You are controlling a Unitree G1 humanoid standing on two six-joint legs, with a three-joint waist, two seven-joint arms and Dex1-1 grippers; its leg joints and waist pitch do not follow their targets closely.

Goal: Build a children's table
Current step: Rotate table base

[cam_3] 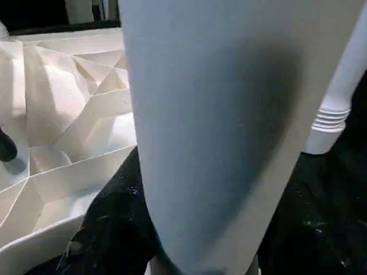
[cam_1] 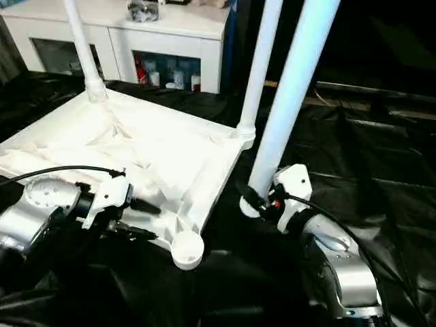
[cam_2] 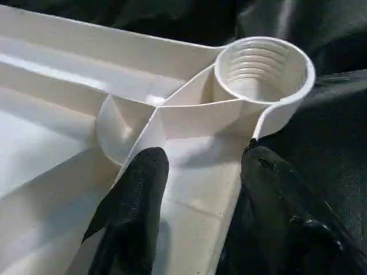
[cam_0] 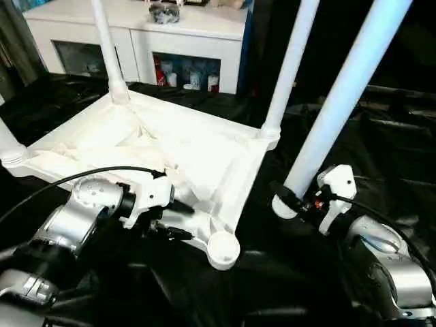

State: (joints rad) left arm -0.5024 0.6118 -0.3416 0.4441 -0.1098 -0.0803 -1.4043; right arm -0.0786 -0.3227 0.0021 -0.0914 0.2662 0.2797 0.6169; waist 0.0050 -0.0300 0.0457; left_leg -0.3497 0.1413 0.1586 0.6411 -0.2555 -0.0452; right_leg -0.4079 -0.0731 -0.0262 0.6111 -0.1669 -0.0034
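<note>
My left gripper (cam_0: 178, 221) sits nearest, low over the near edge of the tabletop (cam_0: 184, 146), which lies upside down on the black sheet (cam_0: 272, 272). In the left wrist view my two black fingers (cam_2: 135, 212) stand apart, one on the ribbed underside inside the rim, the other outside the rim over the sheet, so the rim wall runs between them; I cannot tell whether they press on it. Just ahead of them is the empty corner socket (cam_2: 264, 69), its threads bare.

My right gripper (cam_0: 300, 201) grips the loose leg (cam_0: 340, 102) close to its lower end, fingers closed around the tube. The leg tilts up and away from me, its foot end just above the sheet, beside the tabletop's right edge and apart from the empty socket (cam_0: 223, 249).

Three legs stand upright in their sockets: one at the far corner (cam_0: 107, 48), one at the right corner (cam_0: 289, 68), one at the left corner (cam_0: 8, 146).

Behind the tabletop stands a white cabinet (cam_0: 170, 34) with glass doors.
</note>
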